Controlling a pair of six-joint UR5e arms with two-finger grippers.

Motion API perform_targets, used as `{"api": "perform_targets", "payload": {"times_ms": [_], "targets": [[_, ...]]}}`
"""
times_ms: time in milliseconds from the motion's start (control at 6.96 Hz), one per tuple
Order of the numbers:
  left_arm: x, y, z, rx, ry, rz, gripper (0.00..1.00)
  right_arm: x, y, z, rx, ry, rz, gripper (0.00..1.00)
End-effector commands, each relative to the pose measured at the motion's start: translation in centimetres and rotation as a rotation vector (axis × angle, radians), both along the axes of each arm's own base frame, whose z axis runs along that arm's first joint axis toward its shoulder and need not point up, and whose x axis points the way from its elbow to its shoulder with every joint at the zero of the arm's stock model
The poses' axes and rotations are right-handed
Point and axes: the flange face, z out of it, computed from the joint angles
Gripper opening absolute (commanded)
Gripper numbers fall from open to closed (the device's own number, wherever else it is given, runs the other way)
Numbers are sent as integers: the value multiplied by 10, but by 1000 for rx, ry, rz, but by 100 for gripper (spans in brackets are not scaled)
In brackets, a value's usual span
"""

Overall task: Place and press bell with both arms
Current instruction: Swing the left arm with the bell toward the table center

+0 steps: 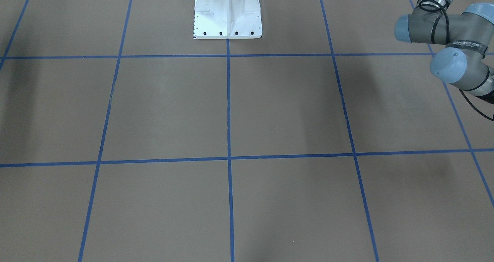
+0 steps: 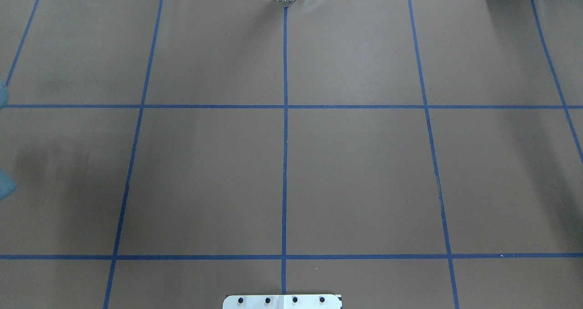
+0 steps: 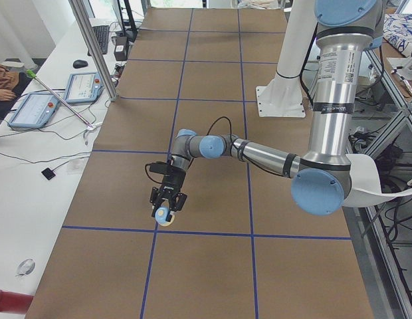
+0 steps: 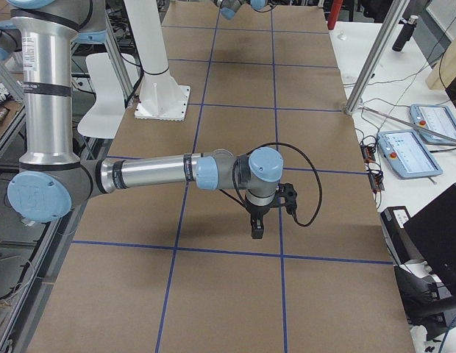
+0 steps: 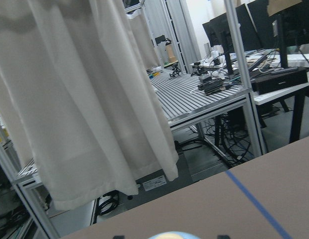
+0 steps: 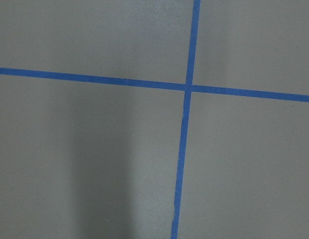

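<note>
In the exterior left view my left arm (image 3: 259,154) reaches out over the brown table, and its gripper (image 3: 167,205) points mostly sideways with the light-blue and cream bell (image 3: 165,216) at its tips, well above the table beside a blue tape line. In the left wrist view a sliver of the bell (image 5: 167,235) shows between the two fingertips (image 5: 117,237) at the bottom edge. In the exterior right view my right arm (image 4: 154,172) stretches well above the table, and its gripper (image 4: 256,228) points straight down, above a tape line. I cannot tell if it is open or shut.
The brown table (image 2: 364,172) carries a grid of blue tape lines (image 2: 285,163). The white bolted pedestal (image 1: 227,13) stands at the robot's side. Left arm joints (image 1: 444,26) show at the front-facing view's edge. Tablets (image 3: 33,109), cables and a metal post (image 3: 93,46) lie beyond the far edge.
</note>
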Motion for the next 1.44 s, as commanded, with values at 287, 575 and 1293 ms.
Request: {"api": "perform_targets", "payload": {"times_ms": [287, 575, 1293], "targets": [[88, -47, -111, 427, 217, 296, 0, -8, -8, -7, 8, -18, -10, 100], [194, -28, -211, 642, 319, 456, 0, -10, -9, -15, 18, -53, -12, 100], [383, 69, -309, 981, 416, 904, 0, -11, -5, -5, -6, -59, -12, 100]]}}
